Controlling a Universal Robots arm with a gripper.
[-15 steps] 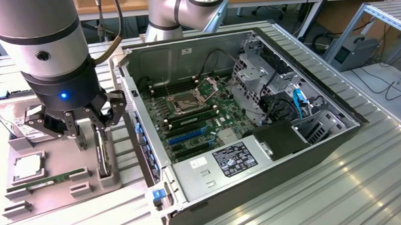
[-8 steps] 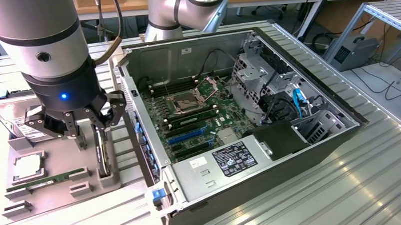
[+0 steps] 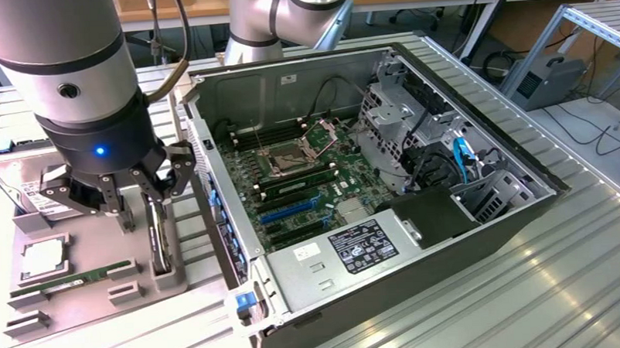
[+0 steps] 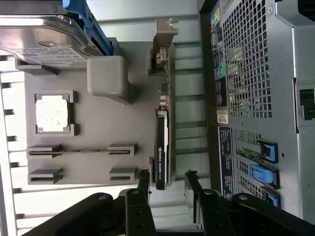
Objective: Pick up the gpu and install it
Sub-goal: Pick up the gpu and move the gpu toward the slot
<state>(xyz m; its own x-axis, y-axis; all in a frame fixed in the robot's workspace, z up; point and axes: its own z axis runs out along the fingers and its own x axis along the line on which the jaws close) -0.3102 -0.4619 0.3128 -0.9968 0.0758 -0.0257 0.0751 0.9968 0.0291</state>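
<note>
One gpu (image 4: 162, 147), a thin, stiff, light card we judge fragile, stands on edge in the gray tray (image 4: 98, 123) beside the computer case (image 4: 256, 59), the claw (image 4: 166, 181) above it with jaws partly open astride, so we favour pinching its flat faces.

Ribbed metal worktop (image 3: 561, 277) carries open computer case (image 3: 438, 293) lying on side; grey parts tray (image 3: 90, 247) rests just beside it, toward exterior view's left.
</note>
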